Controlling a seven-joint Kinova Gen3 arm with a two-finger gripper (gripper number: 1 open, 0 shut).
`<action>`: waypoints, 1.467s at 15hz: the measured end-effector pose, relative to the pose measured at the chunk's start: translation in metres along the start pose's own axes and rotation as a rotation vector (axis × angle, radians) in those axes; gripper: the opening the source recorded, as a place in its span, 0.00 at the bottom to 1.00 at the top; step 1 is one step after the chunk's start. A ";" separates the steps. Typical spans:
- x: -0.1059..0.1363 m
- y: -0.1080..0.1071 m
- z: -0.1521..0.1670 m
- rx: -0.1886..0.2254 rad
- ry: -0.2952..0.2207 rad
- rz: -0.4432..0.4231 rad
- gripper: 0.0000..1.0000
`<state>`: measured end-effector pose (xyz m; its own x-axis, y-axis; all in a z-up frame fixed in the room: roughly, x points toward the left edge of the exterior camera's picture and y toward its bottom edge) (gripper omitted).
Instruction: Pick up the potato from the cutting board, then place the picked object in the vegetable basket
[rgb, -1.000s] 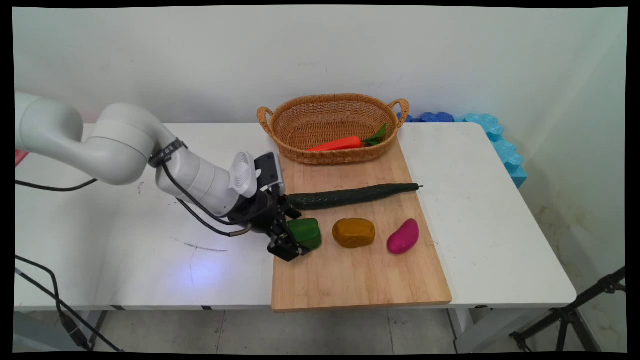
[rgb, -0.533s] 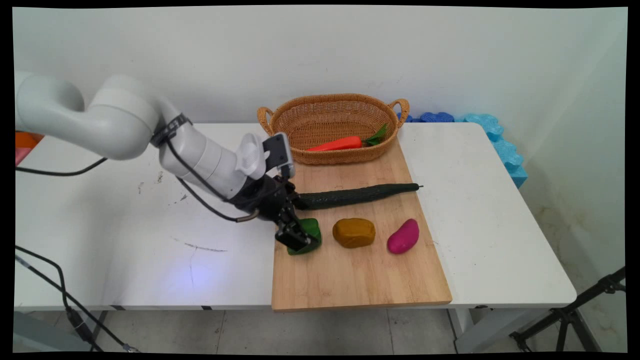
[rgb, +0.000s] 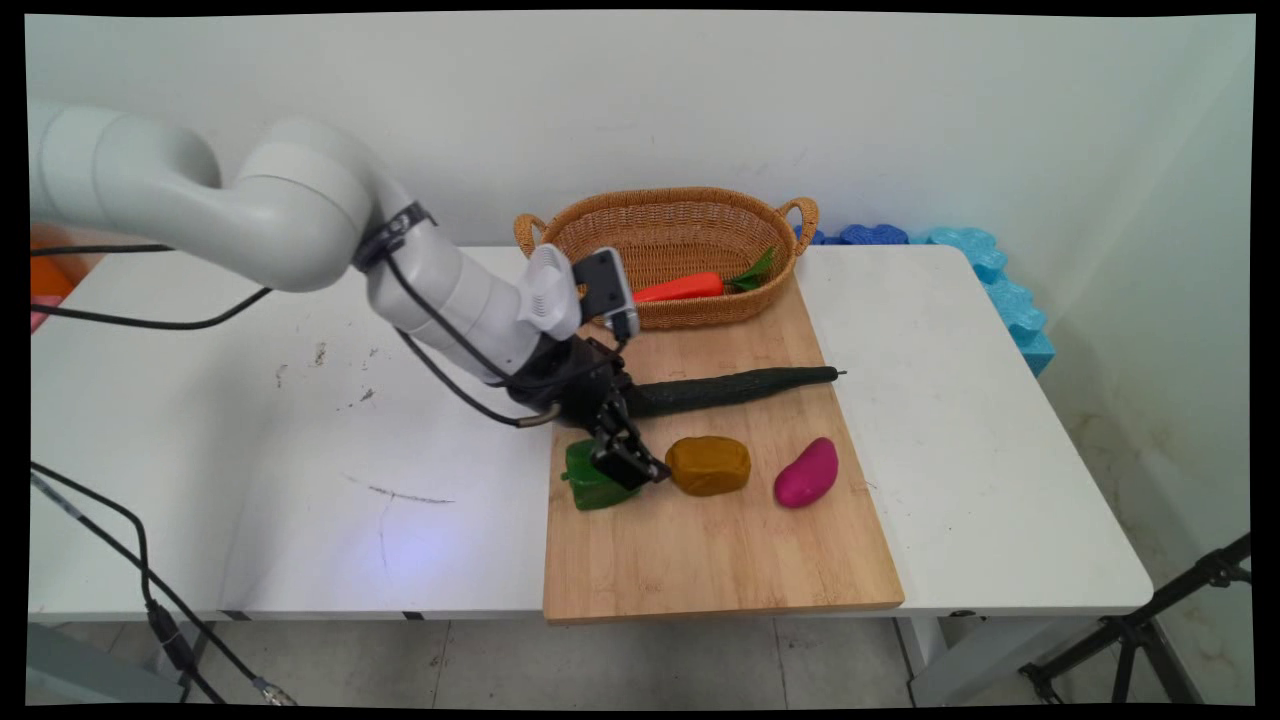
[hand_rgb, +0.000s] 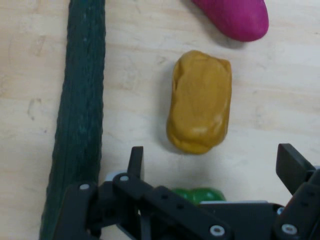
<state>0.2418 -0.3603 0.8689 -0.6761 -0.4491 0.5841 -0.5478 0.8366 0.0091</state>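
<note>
The gripper (hand_rgb: 212, 165) stands with its jaws spread wide and nothing between them; in the hand view the left fingertip (hand_rgb: 135, 159) and the right one (hand_rgb: 291, 164) rise well apart, framing bare board just short of the yellow-brown potato (hand_rgb: 200, 102). The green pepper (hand_rgb: 197, 194) peeks out right under the linkage, behind the fingertips.

Taking the wooden cutting board (rgb: 720, 560) as the landmark, the gripper (rgb: 632, 465) hangs low over its left part, tilted down and rightward, partly covering the green pepper (rgb: 588, 482) at the board's left edge. The potato (rgb: 708, 465) lies just beside the fingers toward the board's middle, the magenta sweet potato (rgb: 806, 473) further right. The dark cucumber (rgb: 735, 388) stretches across the board behind them, its left end hidden by the wrist. The white arm (rgb: 300, 210) reaches in from the upper left, elbow raised, forearm sloping down to the board. At the board's far end sits a wicker basket (rgb: 665, 215) holding a carrot (rgb: 680, 288).
</note>
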 end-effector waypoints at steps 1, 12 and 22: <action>0.004 0.001 0.005 -0.001 -0.004 0.000 1.00; 0.020 0.010 0.068 0.001 -0.034 0.050 1.00; 0.027 0.010 0.090 0.036 -0.028 0.100 0.00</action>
<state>0.1743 -0.3925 0.8118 -0.7416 -0.3728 0.5576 -0.4939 0.8660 -0.0778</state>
